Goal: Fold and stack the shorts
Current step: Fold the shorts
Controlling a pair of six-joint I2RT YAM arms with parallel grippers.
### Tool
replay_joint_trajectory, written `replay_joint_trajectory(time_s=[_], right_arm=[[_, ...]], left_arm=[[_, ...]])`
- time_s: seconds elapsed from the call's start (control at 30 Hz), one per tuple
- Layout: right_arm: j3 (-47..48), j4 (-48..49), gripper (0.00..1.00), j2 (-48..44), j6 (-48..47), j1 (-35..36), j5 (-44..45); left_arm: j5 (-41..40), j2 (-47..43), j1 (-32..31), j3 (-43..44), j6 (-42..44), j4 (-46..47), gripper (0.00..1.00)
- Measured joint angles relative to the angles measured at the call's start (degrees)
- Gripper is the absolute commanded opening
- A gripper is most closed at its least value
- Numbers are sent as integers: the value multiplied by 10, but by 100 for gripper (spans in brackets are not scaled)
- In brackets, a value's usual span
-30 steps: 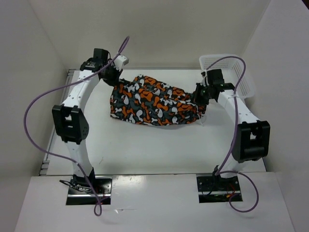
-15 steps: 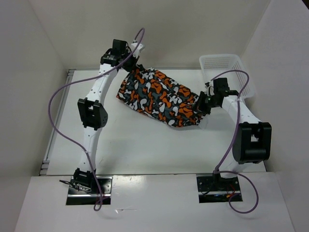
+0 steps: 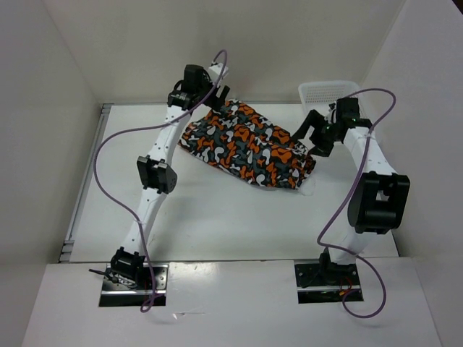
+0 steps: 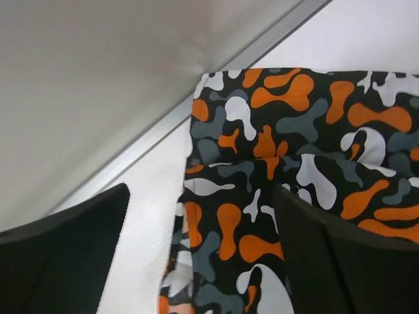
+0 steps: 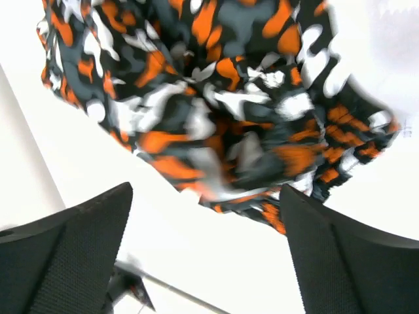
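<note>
Table (image 3: 217,217): smooth white top. Shorts (image 3: 249,148): soft rumpled cloth with orange, white, black and grey blotches, a slanted oblong heap toward the table's far side. Right gripper (image 5: 206,196): jaws spread, gripping nothing, at the heap's right end. Left gripper (image 4: 200,196): likewise spread, at its far corner. Basket (image 3: 329,90): white plastic lattice, far right; contents unclear.

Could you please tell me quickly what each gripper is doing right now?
Left gripper: open, empty, over the shorts.
Right gripper: open, empty.
</note>
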Motion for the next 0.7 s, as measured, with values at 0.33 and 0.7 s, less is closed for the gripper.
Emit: replay_joint_trajectory(time_s=[0.33, 0.7], right_arm=[[158, -11, 92, -12, -16, 0, 153], [158, -10, 94, 112, -153, 261, 247]], left_arm=[[-2, -32, 27, -53, -7, -29, 100], [96, -161, 122, -355, 8, -119, 100]])
